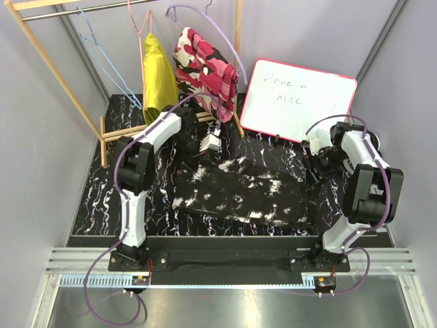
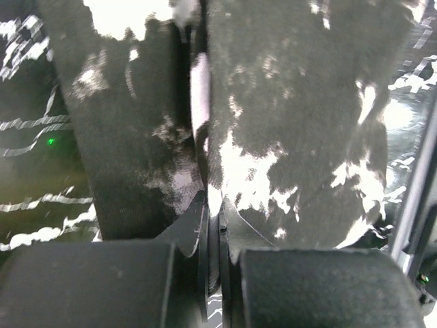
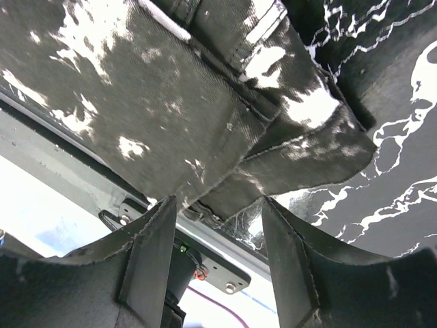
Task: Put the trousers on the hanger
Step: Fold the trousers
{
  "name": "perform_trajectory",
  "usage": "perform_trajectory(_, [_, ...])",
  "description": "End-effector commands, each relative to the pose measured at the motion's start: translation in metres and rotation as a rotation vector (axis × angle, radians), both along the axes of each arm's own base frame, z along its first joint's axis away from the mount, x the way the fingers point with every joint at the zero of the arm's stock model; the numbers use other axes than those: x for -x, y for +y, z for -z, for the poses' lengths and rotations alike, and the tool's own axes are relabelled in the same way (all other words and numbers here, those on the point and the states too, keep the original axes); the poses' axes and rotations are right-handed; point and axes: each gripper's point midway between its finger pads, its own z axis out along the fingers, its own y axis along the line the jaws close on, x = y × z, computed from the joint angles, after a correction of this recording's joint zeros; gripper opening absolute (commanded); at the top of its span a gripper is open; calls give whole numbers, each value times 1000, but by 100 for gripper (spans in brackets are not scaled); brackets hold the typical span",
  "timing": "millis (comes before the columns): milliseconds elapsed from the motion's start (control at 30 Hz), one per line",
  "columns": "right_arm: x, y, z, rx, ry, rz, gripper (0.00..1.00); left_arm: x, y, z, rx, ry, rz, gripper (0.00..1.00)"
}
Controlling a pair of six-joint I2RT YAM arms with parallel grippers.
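The black trousers [image 1: 239,193] with white blotches lie folded flat across the middle of the table. They fill the left wrist view [image 2: 293,123] and the right wrist view [image 3: 171,96]. My left gripper [image 1: 196,154] is at their far left corner. Its jaws [image 2: 214,205] are pressed together on a thin edge of the fabric. My right gripper [image 1: 313,174] is at their right end, open [image 3: 218,205], with the trousers' hem just ahead of its fingertips. The light-blue wire hanger [image 1: 102,60] hangs on the rack at the back left, away from both grippers.
A wooden clothes rack [image 1: 58,65] stands at the back left. It carries a pink wire hanger [image 1: 141,27] with a yellow garment [image 1: 158,72] and a lilac hanger [image 1: 218,31] with a pink camouflage garment [image 1: 205,68]. A whiteboard [image 1: 297,99] leans at the back right.
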Motion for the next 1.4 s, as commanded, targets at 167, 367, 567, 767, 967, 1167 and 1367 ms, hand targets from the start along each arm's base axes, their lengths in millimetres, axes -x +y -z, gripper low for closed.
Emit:
perform_trajectory(167, [9, 38, -20, -39, -50, -72, 58, -48, -2, 17, -35, -134, -147, 36])
perform_trajectory(367, [26, 54, -3, -9, -38, -143, 59, -60, 24, -23, -50, -408, -276, 63])
perform_trajectory(567, [24, 48, 28, 55, -11, -161, 58, 5, 22, -55, 78, -411, -262, 67])
perform_trajectory(767, [10, 41, 55, 111, 6, -152, 57, 42, 18, -11, 25, -333, -233, 66])
perform_trajectory(967, [-6, 32, 75, 171, -2, -144, 57, 45, 42, 48, -131, -305, -270, 64])
perform_trajectory(1167, [-16, 39, 81, 175, -5, -148, 57, 43, 77, 46, -245, -391, -315, 60])
perform_trajectory(1367, [-40, 56, 57, 166, -83, -128, 59, 64, 102, 13, -268, -404, -309, 62])
